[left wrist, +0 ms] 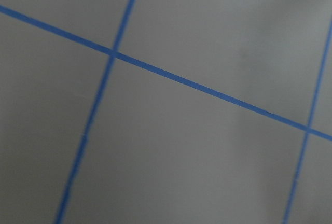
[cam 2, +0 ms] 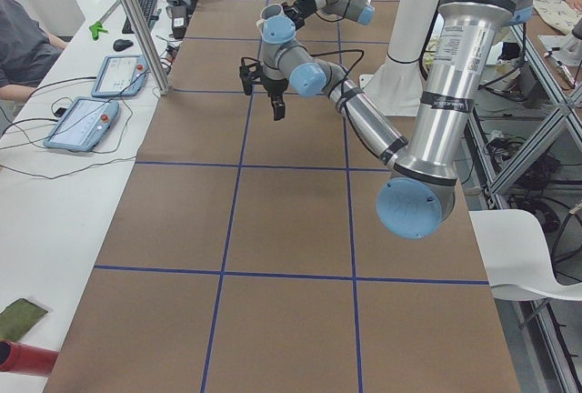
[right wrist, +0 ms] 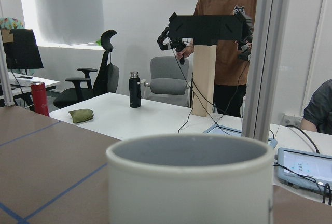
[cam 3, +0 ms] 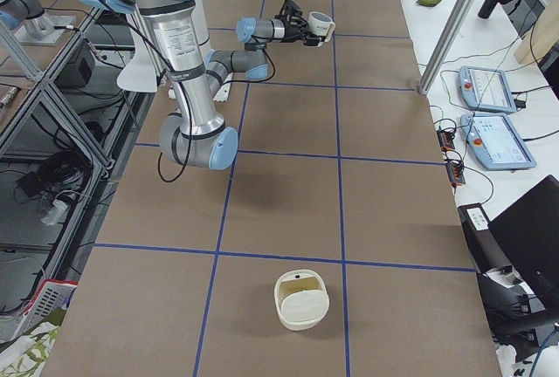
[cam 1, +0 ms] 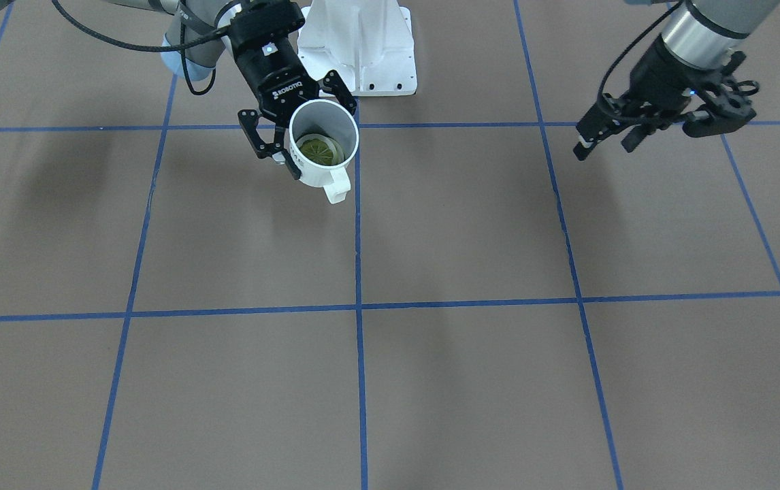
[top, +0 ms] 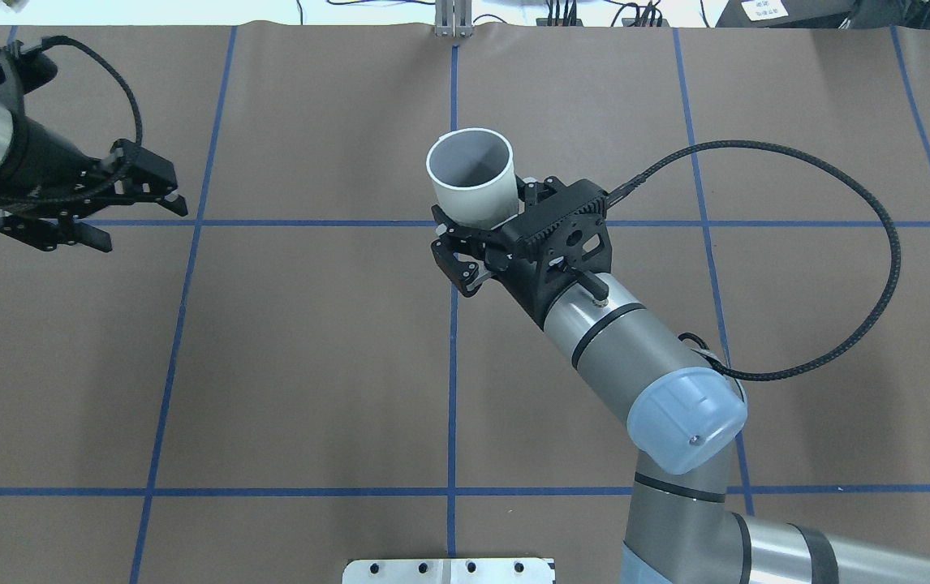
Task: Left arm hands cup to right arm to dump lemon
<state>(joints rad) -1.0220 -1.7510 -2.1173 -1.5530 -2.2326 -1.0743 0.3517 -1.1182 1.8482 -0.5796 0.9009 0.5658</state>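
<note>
Nearest the robot's base, your right pincer (cam 1: 313, 129) is clamped across the body of the cup (top: 477, 199). It holds the cup upright in the air above the table (top: 311, 365), just by the centre blue line (top: 453, 365), with the handle (cam 1: 337, 190) turned to the far side. The lemon (cam 1: 316, 150) lies flat on the cup's bottom. Out on the left, well apart, the left pincer (top: 136, 221) hangs wide and empty.

Watch the tip. You grip a round wall with the handle's weight off to one side. As the wrist rolls, I judge the cup may twist or slide in the jaws. The lemon sits low and flat, so it may cling until the cup is steeply over. It could then drop all at once and roll away.

From overhead you cannot see the lemon; only grey inner wall shows there. The right wrist camera catches just the rim, with the cup cut off below. The left wrist camera gives only blurred table and lines. How the pincer seats on the wall is hidden. A white basket (cam 3: 301, 298) at the table's right end shows in one side view only. Whether it is meant for the lemon, I cannot tell.
</note>
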